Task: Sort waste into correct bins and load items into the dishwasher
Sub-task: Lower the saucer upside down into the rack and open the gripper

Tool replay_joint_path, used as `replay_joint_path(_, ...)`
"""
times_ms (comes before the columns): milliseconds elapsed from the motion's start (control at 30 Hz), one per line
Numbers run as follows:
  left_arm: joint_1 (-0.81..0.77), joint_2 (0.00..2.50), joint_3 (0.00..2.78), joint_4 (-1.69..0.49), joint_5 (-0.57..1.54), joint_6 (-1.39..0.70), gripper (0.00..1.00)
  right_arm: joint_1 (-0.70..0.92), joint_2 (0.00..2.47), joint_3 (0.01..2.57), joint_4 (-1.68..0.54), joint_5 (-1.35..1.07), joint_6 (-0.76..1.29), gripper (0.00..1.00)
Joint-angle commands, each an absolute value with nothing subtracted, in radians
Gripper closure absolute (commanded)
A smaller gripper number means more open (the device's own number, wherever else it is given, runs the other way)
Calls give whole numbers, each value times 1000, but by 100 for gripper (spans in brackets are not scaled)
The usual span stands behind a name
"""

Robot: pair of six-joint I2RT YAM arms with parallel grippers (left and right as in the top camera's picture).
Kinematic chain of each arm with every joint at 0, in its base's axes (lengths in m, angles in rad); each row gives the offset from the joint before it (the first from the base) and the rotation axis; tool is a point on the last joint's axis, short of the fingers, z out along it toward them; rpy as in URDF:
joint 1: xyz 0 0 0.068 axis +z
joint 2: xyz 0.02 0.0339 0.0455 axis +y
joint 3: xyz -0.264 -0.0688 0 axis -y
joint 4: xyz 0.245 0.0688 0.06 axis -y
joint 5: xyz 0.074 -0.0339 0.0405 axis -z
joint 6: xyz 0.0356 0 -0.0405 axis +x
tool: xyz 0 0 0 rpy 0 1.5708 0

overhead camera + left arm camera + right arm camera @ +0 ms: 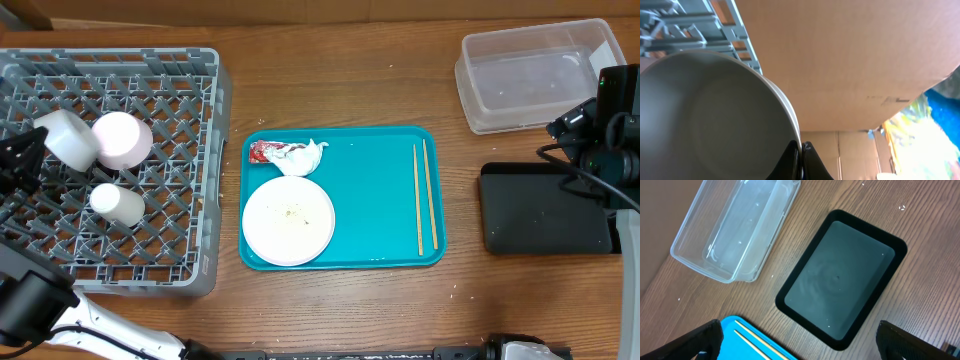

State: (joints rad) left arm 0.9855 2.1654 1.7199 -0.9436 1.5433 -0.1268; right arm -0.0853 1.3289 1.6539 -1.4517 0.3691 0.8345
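Note:
The grey dish rack [190, 110] stands at the left and also shows in the left wrist view [695, 30]. My left gripper [801, 150] is shut on the rim of the pale grey bowl [705, 115], held on its side over the rack [65, 135]. A round pale dish [122, 140] and a white cup [117, 203] lie in the rack. On the teal tray [370, 170] are the red wrapper [260, 151], the tissue [305, 157], the large white plate [288, 225] with crumbs [292, 212], and two chopsticks [425, 195]. My right gripper [807, 347] is open and empty above the table.
The clear tub [535, 75] sits at the back right and shows in the right wrist view [735, 225]. The black tray [545, 208] lies in front of it [842, 275]. The right arm [605, 130] hangs over the black tray's far corner. Cardboard boxes stand behind the table.

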Motion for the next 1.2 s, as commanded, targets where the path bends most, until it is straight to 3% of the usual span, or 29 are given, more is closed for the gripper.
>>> replay_joint_path(0, 1038, 2169, 1717, -961, 1581, -104, 96, -91, 1327, 1662, -1449, 373, 838, 0)
replay_joint_path(167, 1068, 2169, 1717, -986, 1554, -39, 96, -91, 1327, 1662, -1449, 373, 838, 0)
replay_joint_path(367, 1067, 2170, 1717, -1063, 1346, 5, 96, -91, 1327, 1662, -1449, 373, 838, 0)
replay_joint_path(533, 1065, 2170, 1717, -1046, 1578, 55, 96, -91, 1327, 1662, -1449, 373, 838, 0)
replay_joint_path(800, 1066, 2167, 1719, -1043, 1581, 20, 96, -91, 1327, 1662, -1449, 373, 838, 0)
replay_joint_path(1167, 992, 2167, 1716, -1031, 1581, 160, 96, -91, 1327, 1662, -1449, 373, 838, 0)
